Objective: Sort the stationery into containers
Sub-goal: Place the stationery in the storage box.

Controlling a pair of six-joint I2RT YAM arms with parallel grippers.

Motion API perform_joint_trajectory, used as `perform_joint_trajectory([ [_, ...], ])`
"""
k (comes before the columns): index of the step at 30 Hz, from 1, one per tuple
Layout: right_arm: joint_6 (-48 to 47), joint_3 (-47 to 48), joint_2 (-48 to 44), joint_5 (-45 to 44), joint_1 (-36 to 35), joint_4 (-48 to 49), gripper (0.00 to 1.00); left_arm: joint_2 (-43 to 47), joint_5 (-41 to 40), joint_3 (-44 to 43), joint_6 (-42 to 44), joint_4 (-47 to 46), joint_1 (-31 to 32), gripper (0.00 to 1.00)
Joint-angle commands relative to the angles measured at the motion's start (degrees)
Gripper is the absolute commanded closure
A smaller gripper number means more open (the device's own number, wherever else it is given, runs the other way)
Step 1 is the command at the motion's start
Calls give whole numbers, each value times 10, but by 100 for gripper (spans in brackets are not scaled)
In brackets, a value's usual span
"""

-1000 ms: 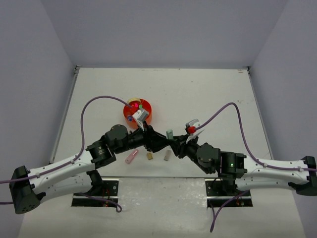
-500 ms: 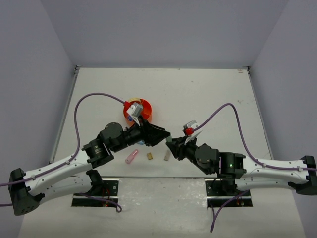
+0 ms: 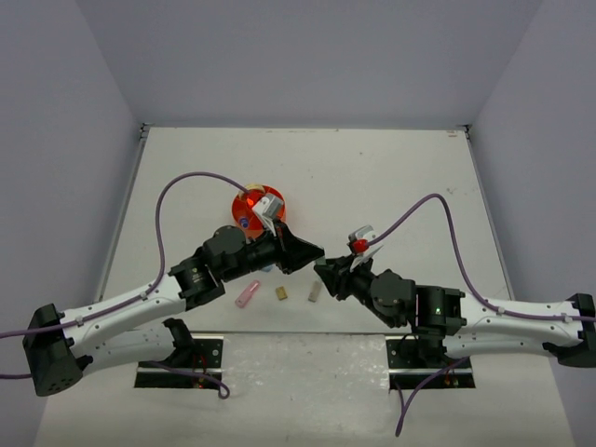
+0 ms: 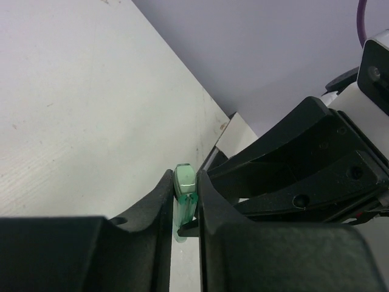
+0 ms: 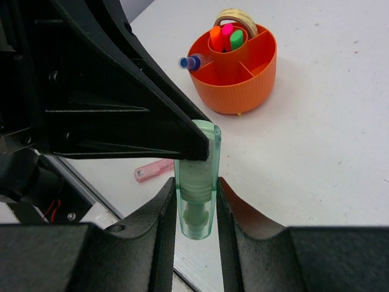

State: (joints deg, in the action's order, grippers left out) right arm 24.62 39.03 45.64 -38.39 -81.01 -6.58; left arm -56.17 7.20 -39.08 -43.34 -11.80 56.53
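Just to the near right of the round, squat orange plastic organiser (image 3: 258, 209), on the side towards the arm bases, the two arms meet nose to nose over the white table (image 3: 372, 168). The right gripper (image 5: 196, 188) has its black fingers pinched on a pale green, translucent capsule-shaped piece (image 5: 199, 164), gripping its lower half so the rounded end stands up out of the jaws. The left gripper (image 4: 184, 185) reaches in from the organiser's side. Its jaws stand narrow, clamped on the same capsule near that upper end, so both pincers hold it at once.

In the organiser's central well stand three stubby highlighters (image 5: 226, 35) with orange, pink and green ends. A blue-ended highlighter (image 5: 191, 62) leans in an outer compartment, and a beige tape ring (image 5: 238, 18) sits at the organiser's far side. Nearer the bases than the organiser, a pink capsule-shaped piece (image 3: 247, 295) lies on the table. A small tan block (image 3: 280, 293) lies to its right, and a pale grey block (image 3: 315, 292) lies further right again, just below the joined grippers.
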Motion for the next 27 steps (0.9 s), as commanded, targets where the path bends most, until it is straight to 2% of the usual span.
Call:
perform_joint_trajectory([
  [1,-1,14,0,-17,-4,18,100,-12,40,-15,4,-41,2,90],
  [2,-1,14,-1,-19,-4,18,100,-14,42,-15,5,-41,2,96],
  [5,4,12,-5,-28,-4,14,100,-18,28,-21,15,-28,2,100],
  [7,18,11,-8,-39,-4,1,63,-23,-12,-46,36,23,3,100],
  [8,36,12,-9,-49,-4,-16,32,-27,-43,-72,46,70,3,100],
  [9,61,13,-10,-71,-4,-41,2,-41,-132,-105,75,134,2,100],
  [10,82,14,-12,-89,-4,-64,1,-59,-212,-132,98,184,1,100],
  [11,109,16,-14,-108,-3,-96,1,-73,-250,-164,108,230,-3,100],
  [12,117,19,-16,-111,-3,-104,1,-92,-285,-171,120,236,-8,100],
  [13,174,22,-26,-138,-3,-164,1,-124,-302,-220,136,282,-49,100],
  [16,230,17,-53,-148,-3,-223,1,-204,-297,-275,162,312,-134,100],
  [19,255,6,-88,-142,-3,-247,1,-250,-287,-317,175,307,-176,100],
  [21,260,-5,-115,-134,-3,-253,1,-291,-286,-355,183,291,-189,100],
  [27,269,-16,-162,-111,-3,-282,1,-374,-285,-393,179,278,-212,100],
])
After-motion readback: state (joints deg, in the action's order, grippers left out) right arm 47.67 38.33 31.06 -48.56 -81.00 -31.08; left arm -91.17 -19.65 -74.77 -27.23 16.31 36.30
